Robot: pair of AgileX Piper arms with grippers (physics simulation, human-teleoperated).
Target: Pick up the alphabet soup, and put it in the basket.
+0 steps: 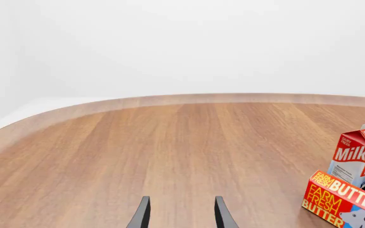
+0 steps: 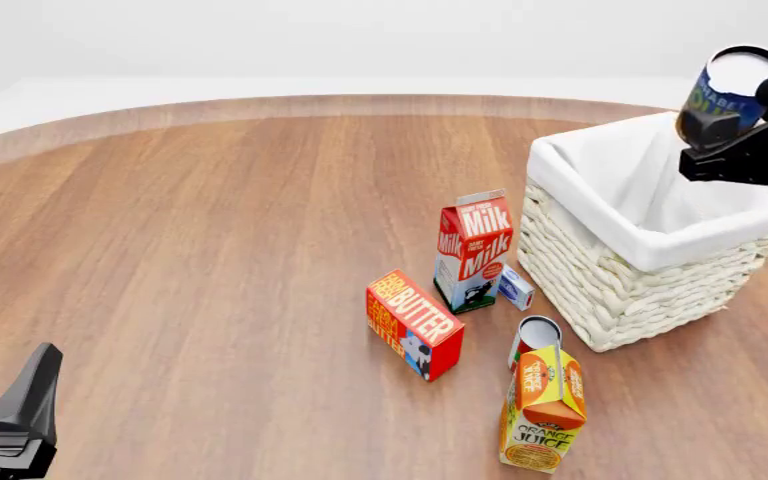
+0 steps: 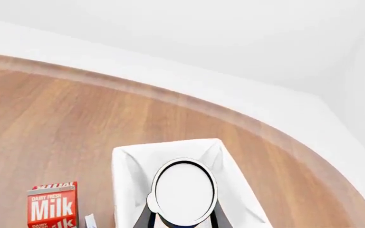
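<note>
Soup comes first: the alphabet soup [image 2: 728, 95] hangs above the basket [image 2: 651, 255], clenched in our right gripper [image 2: 744, 150]. We judge the carry nearly done; next, lower and release it inside. Our left gripper [image 1: 180, 213] idles spread over the tabletop [image 2: 224, 250].

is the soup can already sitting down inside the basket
No; in the front view the right gripper holds the alphabet soup in the air above the basket, not resting in it.
</note>
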